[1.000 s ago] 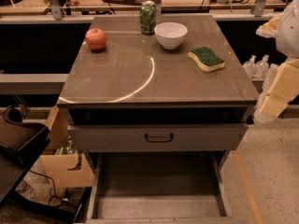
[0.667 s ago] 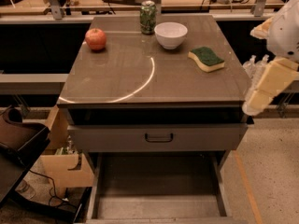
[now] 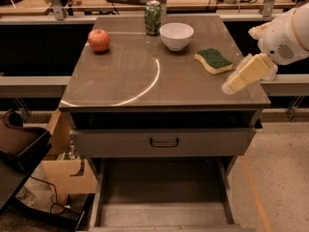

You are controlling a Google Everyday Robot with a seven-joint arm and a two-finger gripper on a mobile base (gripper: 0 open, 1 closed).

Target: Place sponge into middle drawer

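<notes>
The sponge (image 3: 213, 60), dark green on top with a pale yellow body, lies on the right side of the cabinet top (image 3: 145, 81). The middle drawer (image 3: 163, 197) is pulled out wide open at the bottom, its flat grey floor bare. My gripper (image 3: 231, 85) hangs from the white arm (image 3: 285, 35) at the right edge, over the cabinet's right front part, a little to the right of and nearer than the sponge, not touching it.
A white bowl (image 3: 176, 35), a green can (image 3: 153, 17) and a red apple (image 3: 99, 40) stand at the back of the top. A closed drawer front with a dark loop handle (image 3: 164, 142) sits above the open drawer. Cardboard boxes (image 3: 65, 168) stand to the left.
My arm and gripper have swung in from the right edge, leftward and down over the cabinet top toward the sponge. The sponge and other objects have not moved.
</notes>
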